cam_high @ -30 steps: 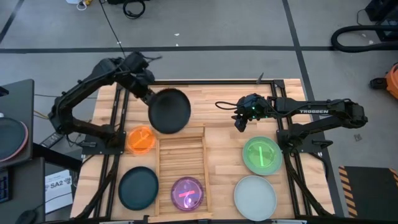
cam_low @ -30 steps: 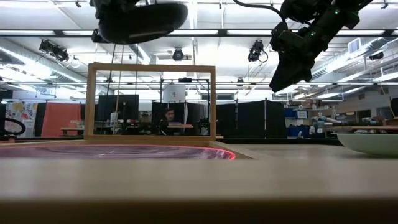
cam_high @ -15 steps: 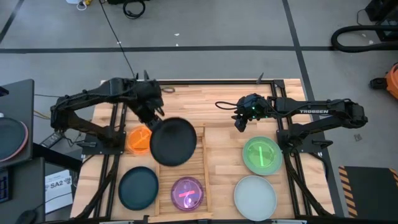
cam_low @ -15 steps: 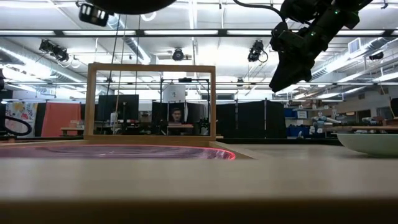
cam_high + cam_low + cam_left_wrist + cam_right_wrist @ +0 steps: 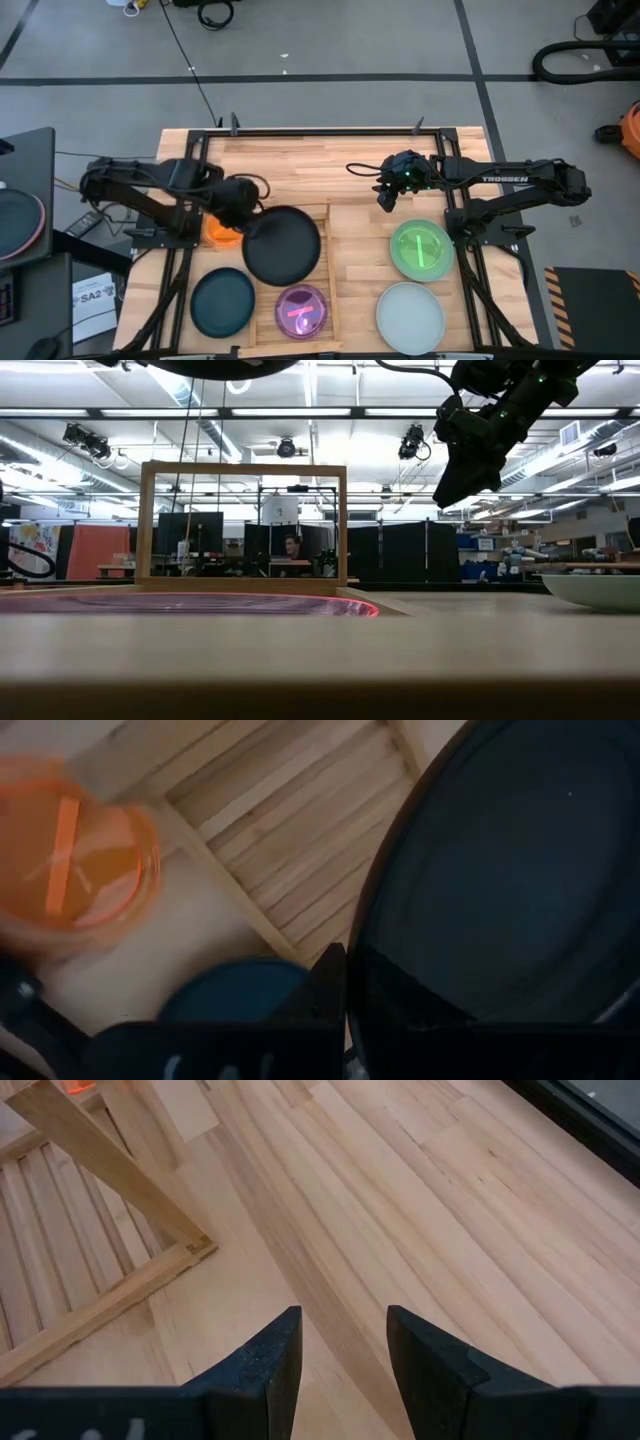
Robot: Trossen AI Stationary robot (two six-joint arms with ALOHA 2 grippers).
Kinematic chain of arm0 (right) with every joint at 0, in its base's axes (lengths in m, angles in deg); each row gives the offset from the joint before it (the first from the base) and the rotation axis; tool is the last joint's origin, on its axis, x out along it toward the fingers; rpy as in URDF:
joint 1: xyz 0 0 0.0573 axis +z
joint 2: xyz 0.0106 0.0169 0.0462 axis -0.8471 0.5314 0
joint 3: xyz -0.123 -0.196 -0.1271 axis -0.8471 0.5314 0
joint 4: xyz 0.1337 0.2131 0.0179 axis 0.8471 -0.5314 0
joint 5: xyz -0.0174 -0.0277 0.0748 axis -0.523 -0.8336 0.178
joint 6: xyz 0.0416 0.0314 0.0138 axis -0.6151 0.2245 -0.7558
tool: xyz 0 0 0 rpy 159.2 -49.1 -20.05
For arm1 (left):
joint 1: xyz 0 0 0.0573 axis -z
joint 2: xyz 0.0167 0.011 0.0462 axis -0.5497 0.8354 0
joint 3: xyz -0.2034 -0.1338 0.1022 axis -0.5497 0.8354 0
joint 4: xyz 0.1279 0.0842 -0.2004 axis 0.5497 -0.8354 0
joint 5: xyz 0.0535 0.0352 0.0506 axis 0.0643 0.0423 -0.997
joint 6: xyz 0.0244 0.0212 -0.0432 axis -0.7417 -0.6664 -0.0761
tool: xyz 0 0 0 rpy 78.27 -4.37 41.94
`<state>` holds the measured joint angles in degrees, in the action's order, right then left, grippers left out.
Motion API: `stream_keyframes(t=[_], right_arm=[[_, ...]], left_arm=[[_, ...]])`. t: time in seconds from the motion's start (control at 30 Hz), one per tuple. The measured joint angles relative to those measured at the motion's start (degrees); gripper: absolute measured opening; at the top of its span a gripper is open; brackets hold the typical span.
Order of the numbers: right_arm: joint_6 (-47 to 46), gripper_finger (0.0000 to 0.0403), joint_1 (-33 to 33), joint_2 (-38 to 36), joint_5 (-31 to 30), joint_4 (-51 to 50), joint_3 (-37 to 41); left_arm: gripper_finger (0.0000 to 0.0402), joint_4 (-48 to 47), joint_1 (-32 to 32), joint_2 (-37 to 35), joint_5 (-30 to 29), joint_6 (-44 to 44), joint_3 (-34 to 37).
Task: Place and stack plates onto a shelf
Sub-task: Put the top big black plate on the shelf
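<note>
My left gripper [image 5: 243,208] is shut on the black plate [image 5: 282,245], which hovers over the far half of the wooden shelf [image 5: 327,262]. That plate fills the right part of the left wrist view [image 5: 500,890] and shows at the top of the low view [image 5: 215,366]. A purple plate [image 5: 300,310] lies flat in the shelf's near half. The orange plate [image 5: 218,232] lies on the table left of the shelf, partly under my left arm. The dark teal plate [image 5: 222,302] lies nearer. My right gripper [image 5: 388,197] hangs open over bare table [image 5: 342,1345], right of the shelf. My left gripper pinches the black plate by its rim [image 5: 362,970], on the plate's far-left edge. The fingers [image 5: 328,982] come at it slanting from the table's left and far side. The plate is lifted clear above the shelf and looks about level.
A green plate [image 5: 421,250] and a pale plate [image 5: 409,315] lie on the table's right side, near my right arm. The shelf's corner [image 5: 190,1245] shows ahead of my right gripper. Bare planks run along the table's far edge [image 5: 320,150]. A person sits in the room beyond [image 5: 293,547].
My left gripper has moved toward the table's near edge, carrying the black plate from beyond the shelf's far rim to above the shelf's far half. The plate has stayed lifted and shut in the fingers throughout.
</note>
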<state>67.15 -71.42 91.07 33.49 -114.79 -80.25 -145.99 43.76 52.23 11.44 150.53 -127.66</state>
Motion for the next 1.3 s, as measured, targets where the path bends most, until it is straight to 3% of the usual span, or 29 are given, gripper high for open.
stream_keyframes(t=[0.2, 0.37, 0.9, 1.3], right_arm=[[0.0, 0.0154, 0.0, 0.0, 0.0, 0.0, 0.0], [0.0, 0.0153, 0.0, 0.0, 0.0, 0.0, 0.0], [0.0, 0.0153, 0.0, 0.0, 0.0, 0.0, 0.0], [0.0, 0.0154, 0.0, 0.0, 0.0, 0.0, 0.0]], left_arm=[[0.0016, 0.1, 6.6, 1.1, -6.2, 14.6, 0.0], [0.0016, 0.3, 9.6, 4.5, -8.0, 21.3, 0.1], [0.0016, 0.3, 9.6, 16.9, -8.8, 25.4, 0.1], [0.0016, 0.2, 7.9, 21.0, -10.6, 26.8, 0.1]])
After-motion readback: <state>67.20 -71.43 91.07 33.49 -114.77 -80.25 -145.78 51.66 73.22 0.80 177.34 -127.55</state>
